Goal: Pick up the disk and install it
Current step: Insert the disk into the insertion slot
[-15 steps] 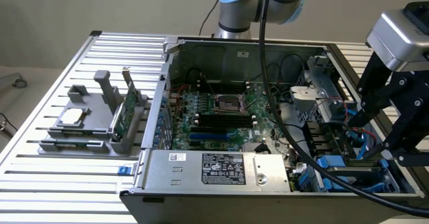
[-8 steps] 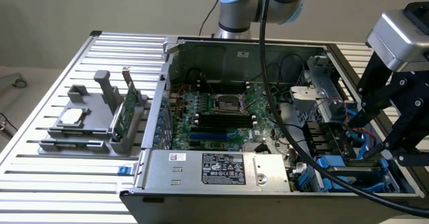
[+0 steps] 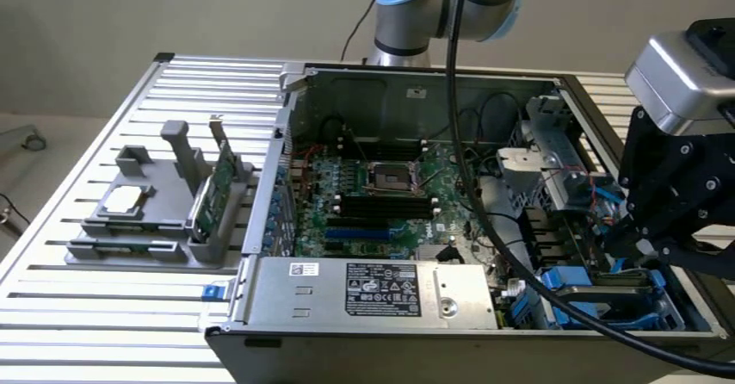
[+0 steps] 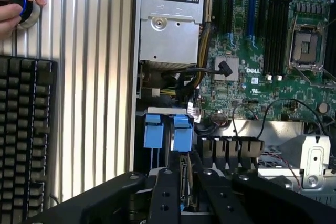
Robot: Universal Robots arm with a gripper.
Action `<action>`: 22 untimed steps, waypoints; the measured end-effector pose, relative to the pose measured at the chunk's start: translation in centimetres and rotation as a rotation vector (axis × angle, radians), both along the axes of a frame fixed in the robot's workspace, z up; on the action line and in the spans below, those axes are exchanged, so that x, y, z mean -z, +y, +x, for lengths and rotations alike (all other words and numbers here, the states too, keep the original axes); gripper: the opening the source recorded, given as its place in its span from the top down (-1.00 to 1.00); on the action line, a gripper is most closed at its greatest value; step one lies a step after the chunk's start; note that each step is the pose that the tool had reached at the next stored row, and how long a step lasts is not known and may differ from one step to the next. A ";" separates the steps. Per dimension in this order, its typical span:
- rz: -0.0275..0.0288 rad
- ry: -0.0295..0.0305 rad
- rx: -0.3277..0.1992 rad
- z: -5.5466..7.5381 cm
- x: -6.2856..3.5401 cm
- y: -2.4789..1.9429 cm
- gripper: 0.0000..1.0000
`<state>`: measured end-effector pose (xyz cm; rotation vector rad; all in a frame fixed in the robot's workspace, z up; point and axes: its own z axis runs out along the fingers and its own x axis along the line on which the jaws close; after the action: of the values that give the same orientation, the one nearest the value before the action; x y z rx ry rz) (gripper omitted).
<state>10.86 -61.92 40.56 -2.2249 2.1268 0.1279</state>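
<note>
We see the flat silver-grey disk (image 4: pixel 181 132), framed in its bright blue plastic carrier, standing on edge in a corner bay of the open grey metal computer case (image 3: pixel 402 100). The black jaws are closing on both its faces.

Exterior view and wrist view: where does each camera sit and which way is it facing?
Exterior view: off the arm, high, looking down on the open computer; the arm and gripper show.
Wrist view: on the wrist, looking down into the computer; the gripper shows.
Shared: the circuit board, power supply and blue clips.
</note>
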 end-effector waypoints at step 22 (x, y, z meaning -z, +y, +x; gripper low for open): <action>-0.0001 -0.0036 -0.008 2.7 3.93 0.31 0.79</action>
<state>13.53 -61.61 36.64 -2.2318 2.1168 0.1241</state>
